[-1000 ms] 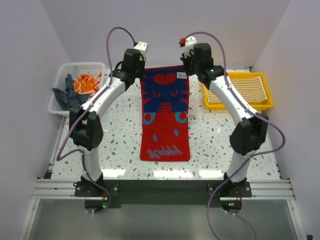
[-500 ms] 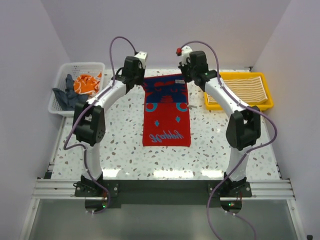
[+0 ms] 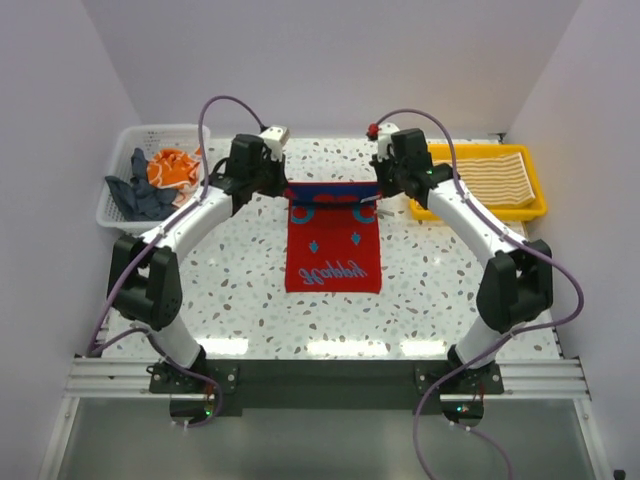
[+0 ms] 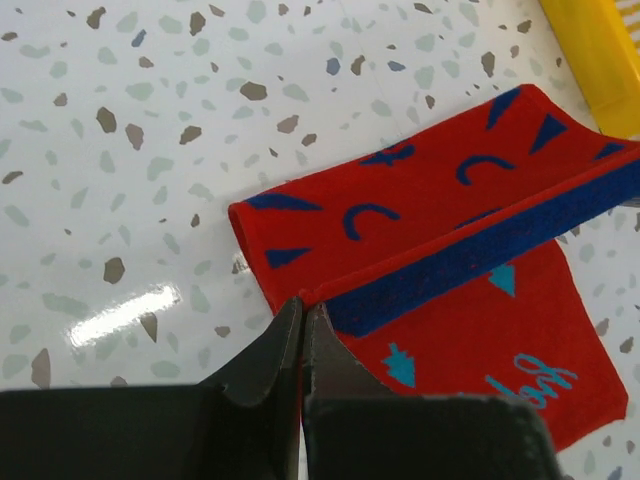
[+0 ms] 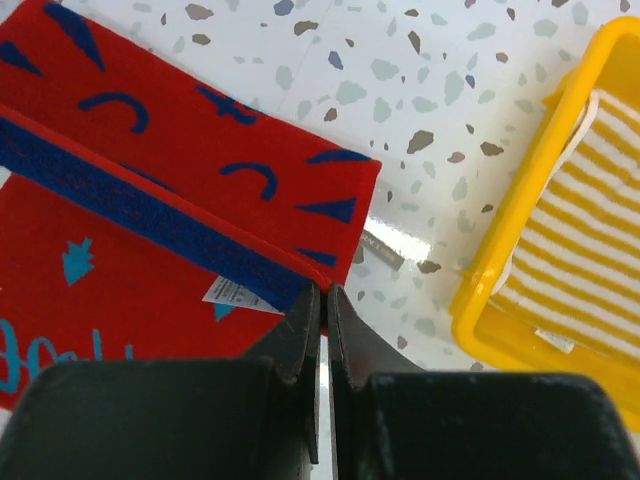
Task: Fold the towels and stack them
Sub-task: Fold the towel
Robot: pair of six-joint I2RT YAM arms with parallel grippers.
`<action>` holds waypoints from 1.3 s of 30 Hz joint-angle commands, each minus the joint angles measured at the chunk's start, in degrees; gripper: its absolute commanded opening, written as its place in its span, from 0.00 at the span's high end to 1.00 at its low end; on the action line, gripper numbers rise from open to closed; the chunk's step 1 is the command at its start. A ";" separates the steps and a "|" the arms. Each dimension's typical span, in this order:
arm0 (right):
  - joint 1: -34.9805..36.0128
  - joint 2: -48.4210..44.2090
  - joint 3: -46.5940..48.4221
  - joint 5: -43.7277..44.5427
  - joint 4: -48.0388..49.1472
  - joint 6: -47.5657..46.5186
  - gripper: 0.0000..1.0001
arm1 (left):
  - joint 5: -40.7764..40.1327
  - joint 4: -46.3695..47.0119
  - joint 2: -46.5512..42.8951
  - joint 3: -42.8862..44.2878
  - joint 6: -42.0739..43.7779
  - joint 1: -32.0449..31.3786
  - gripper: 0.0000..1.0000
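In the white mesh basket (image 3: 160, 131) at the far left of the bench (image 3: 230, 270), an orange printed towel (image 3: 172, 168) and a dark blue-grey towel (image 3: 135, 195) are seen crumpled together. In the yellow tray (image 3: 530, 212) at the far right, a tan-and-white striped towel (image 3: 500, 175) is laid flat, apparently folded. The red towel (image 3: 333, 262) with blue marks is placed mid-bench, between basket and tray. Its far edge is raised and stretched as a blue band; the left jaws are clamped on the left corner of this edge, the right jaws on the right corner. The rest is lying flat on the bench
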 commanded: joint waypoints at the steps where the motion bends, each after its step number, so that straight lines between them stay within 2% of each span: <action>1: -0.67 -5.36 -1.76 2.82 -3.37 2.35 1.00 | 0.87 -2.76 -5.02 -3.11 -1.33 0.17 1.00; 15: -0.67 -13.01 -9.67 1.07 -7.68 8.68 1.00 | -0.45 -7.07 -10.65 -10.15 -2.83 -2.73 1.00; 22: -0.49 -14.68 -13.98 -1.21 -6.72 11.85 1.00 | -1.85 -8.56 -11.80 -12.43 -2.92 -3.44 1.00; 31: -0.32 -15.82 -13.02 -2.98 -7.51 13.17 1.00 | -5.82 -12.52 -12.76 -8.39 -0.81 -3.44 1.00; 39: -0.23 -17.14 -16.44 -4.03 -8.56 14.13 1.00 | -3.97 -12.87 -13.29 -12.69 -1.95 -4.75 1.00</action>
